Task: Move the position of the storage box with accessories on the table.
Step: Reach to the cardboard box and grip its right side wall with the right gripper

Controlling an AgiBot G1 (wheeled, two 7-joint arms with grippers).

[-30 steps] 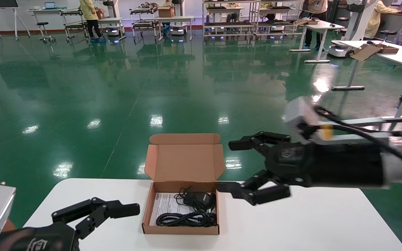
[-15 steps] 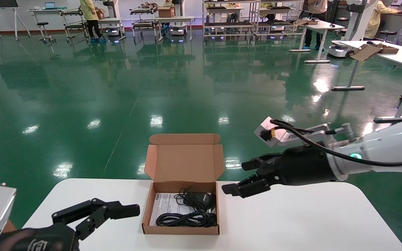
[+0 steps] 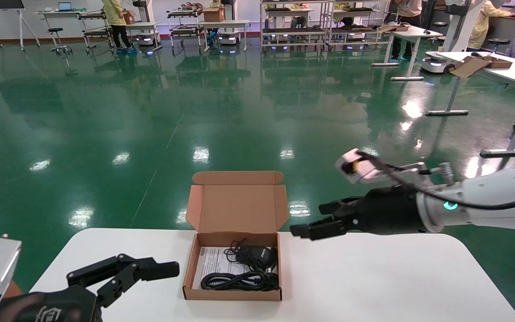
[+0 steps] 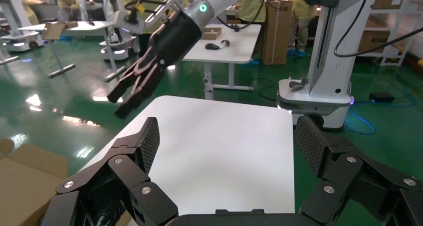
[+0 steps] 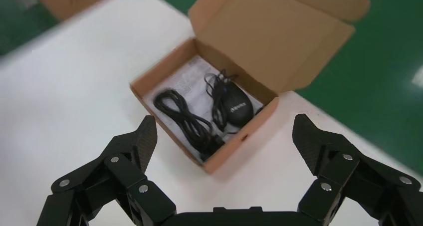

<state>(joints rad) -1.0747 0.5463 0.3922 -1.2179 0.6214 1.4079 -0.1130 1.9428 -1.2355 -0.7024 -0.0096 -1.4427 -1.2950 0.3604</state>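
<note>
Centrally, the table (image 3: 373,286) fills the lower head view; I see its white top bare to the right of the box (image 3: 235,250). My right arm reaches in from the right, and my right gripper (image 3: 315,223) hangs above the far table edge, just beside the box's right wall and apart from it, fingers spread wide. The right wrist view shows the box framed between those spread fingers (image 5: 139,141), so the box lies ahead of and below that claw. My left gripper (image 3: 150,268) is held high at the near left, also spread, apart from the box's left wall. The box sits mid-table near the far edge, lid (image 3: 236,201) standing upright at the back; its long axis runs from left to right. Inside lie the paper (image 3: 210,264), the coiled cables (image 3: 237,281) and the mouse (image 3: 257,256). I judge the right claw to be nearer the box and better aligned for a grasp or push.
</note>
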